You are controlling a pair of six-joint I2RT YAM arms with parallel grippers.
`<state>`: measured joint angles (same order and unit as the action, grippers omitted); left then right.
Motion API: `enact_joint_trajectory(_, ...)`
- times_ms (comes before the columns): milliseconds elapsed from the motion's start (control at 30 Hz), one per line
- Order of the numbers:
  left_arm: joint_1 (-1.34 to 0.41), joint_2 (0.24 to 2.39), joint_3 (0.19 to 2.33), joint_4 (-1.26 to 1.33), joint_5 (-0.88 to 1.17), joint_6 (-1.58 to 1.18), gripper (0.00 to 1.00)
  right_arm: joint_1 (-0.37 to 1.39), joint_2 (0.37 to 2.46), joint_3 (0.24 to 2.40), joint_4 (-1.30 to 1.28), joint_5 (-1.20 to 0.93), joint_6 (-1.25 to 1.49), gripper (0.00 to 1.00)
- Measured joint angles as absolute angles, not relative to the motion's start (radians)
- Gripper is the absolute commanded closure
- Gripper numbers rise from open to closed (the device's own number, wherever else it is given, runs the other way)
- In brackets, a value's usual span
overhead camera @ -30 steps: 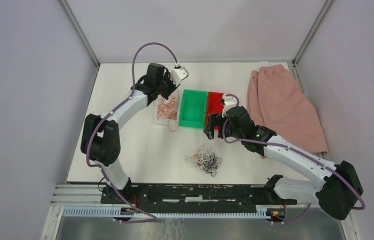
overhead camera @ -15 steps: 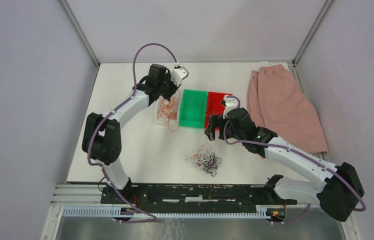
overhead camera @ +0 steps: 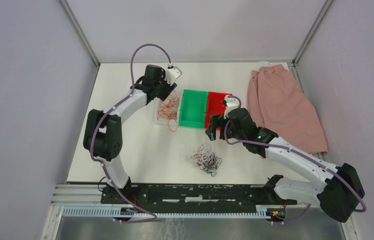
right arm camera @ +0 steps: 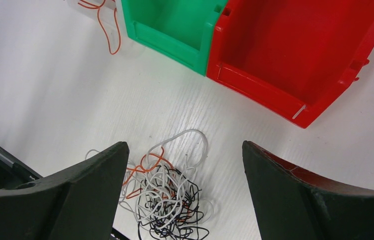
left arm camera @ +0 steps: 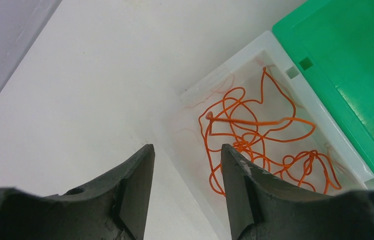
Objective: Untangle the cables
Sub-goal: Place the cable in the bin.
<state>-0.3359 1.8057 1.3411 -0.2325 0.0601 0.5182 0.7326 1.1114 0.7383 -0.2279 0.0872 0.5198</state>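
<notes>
A tangled clump of white, black and orange-red cables (overhead camera: pixel 206 160) lies on the white table, near the front; in the right wrist view the clump (right arm camera: pixel 170 195) sits below and between the fingers. My right gripper (overhead camera: pixel 214 127) (right arm camera: pixel 185 145) hangs above it, wide open and empty. Several loose orange-red cables (left arm camera: pixel 255 135) (overhead camera: pixel 167 107) lie in a clear tray (left arm camera: pixel 215 75). One orange strand (right arm camera: pixel 112 30) trails over the tray's near end. My left gripper (overhead camera: pixel 164 90) (left arm camera: pixel 187 150) is over the tray's left rim, open, nothing between its fingers.
A green bin (overhead camera: pixel 193 107) and a red bin (overhead camera: pixel 215 102) stand side by side right of the clear tray, both showing bare floors. A pink cloth (overhead camera: pixel 282 105) lies at the back right. Grey walls enclose the table.
My left wrist has shifted slightly left and back over the clear tray, and its jaws now stand apart. The right arm has barely moved.
</notes>
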Motion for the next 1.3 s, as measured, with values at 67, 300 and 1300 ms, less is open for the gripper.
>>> enact_joint_trajectory(67,-0.336,1.806,1.341,-0.234,0.054,0.529,0.30,0.732,1.111,0.738,-0.228,0.087,0.520,0.10)
enact_joint_trajectory(300,-0.324,1.806,1.351,-0.279,0.064,0.566,0.18,0.732,1.108,0.738,-0.237,0.087,0.522,0.10)
enact_joint_trajectory(1300,-0.296,1.439,1.309,-0.877,0.572,0.728,0.27,0.811,1.372,0.777,-0.279,-0.143,0.624,0.53)
